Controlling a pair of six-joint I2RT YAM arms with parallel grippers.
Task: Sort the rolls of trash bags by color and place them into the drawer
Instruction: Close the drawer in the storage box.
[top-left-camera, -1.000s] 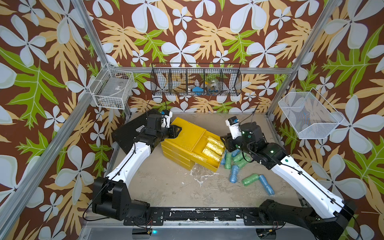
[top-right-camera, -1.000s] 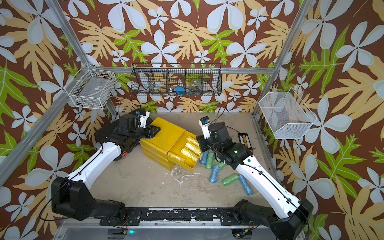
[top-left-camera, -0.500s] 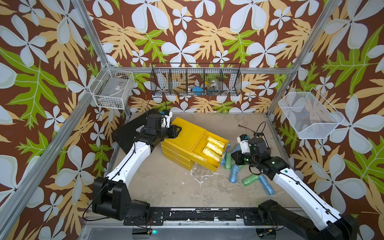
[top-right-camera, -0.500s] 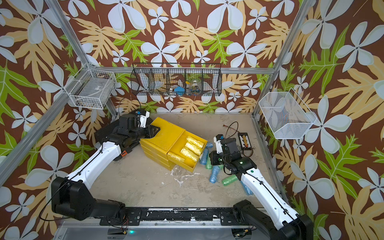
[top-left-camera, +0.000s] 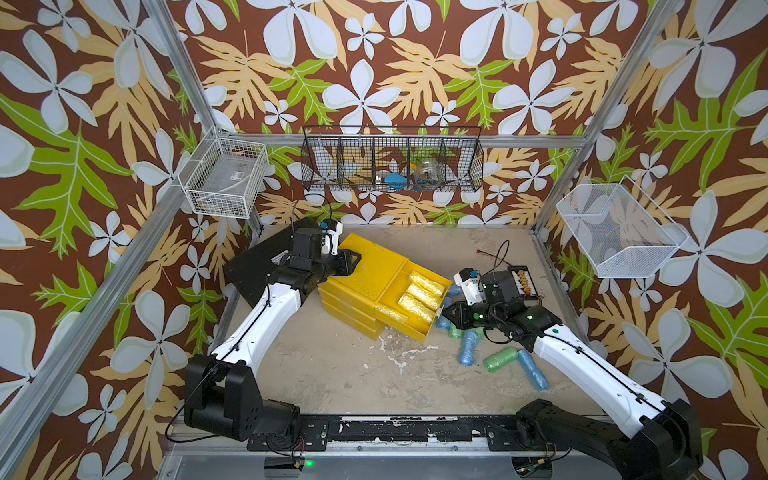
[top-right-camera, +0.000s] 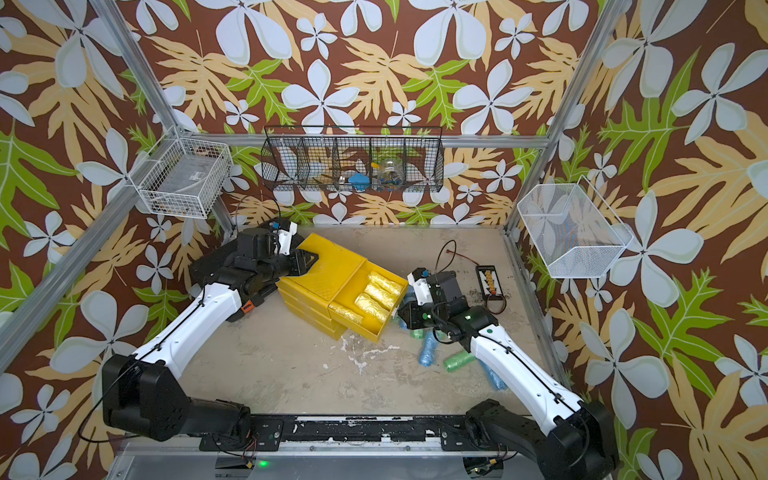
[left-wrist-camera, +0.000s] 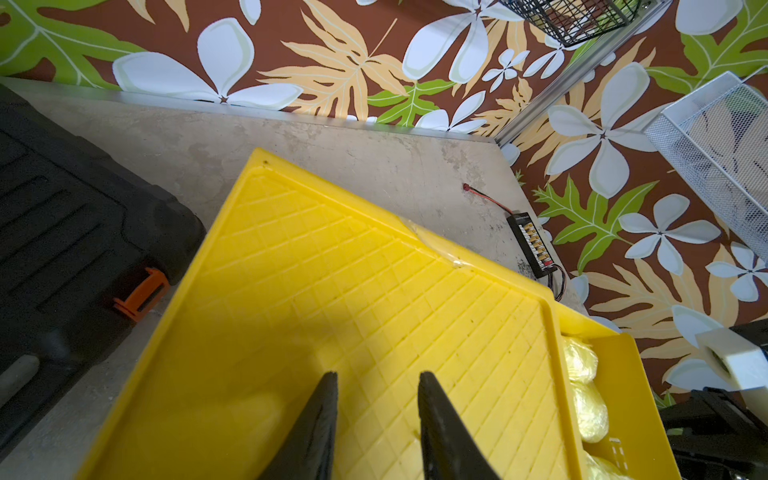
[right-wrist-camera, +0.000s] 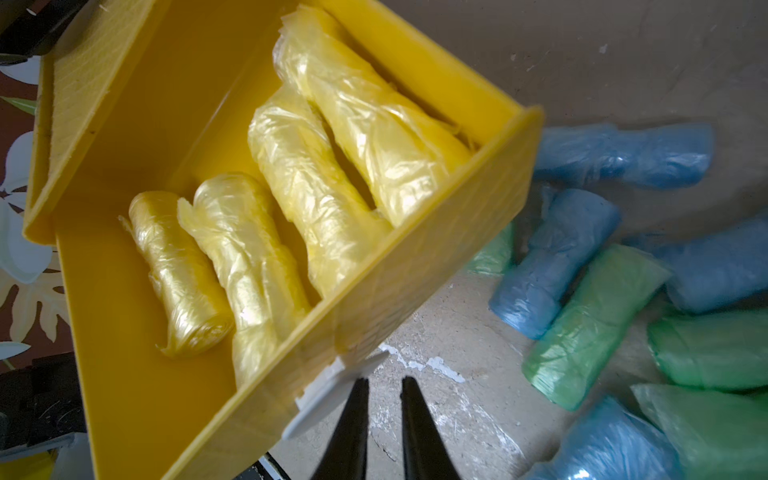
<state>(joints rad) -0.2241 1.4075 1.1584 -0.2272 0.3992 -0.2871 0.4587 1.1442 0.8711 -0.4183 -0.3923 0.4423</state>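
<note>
The right fingers (right-wrist-camera: 355, 415) had been brought down from higher up by the drawer (right-wrist-camera: 415, 266). They were now well above the worktop (right-wrist-camera: 457, 324), just in front of the drawer. They had also been drawn in, so they were nearly closed with only a thin gap. Nothing was held between them.

The white tab (right-wrist-camera: 332, 386) was seen just beside one fingertip. Whether it was touched could not be told. Past the tab, the yellow rolls (right-wrist-camera: 291, 187) were laid side by side in the pulled-out top drawer.

The blue rolls (right-wrist-camera: 552, 257) and green rolls (right-wrist-camera: 590, 320) were left mixed on the worktop, off to one side of the right fingers and next to the drawer front.

The left fingers (left-wrist-camera: 320, 415) were a little apart over the top of the chest (left-wrist-camera: 332, 270), with nothing between them. The chest was likely being held steady.

The yellow lot was judged to be done, and a push to close the drawer looked to be next. The blue and green rolls were not yet sorted.
</note>
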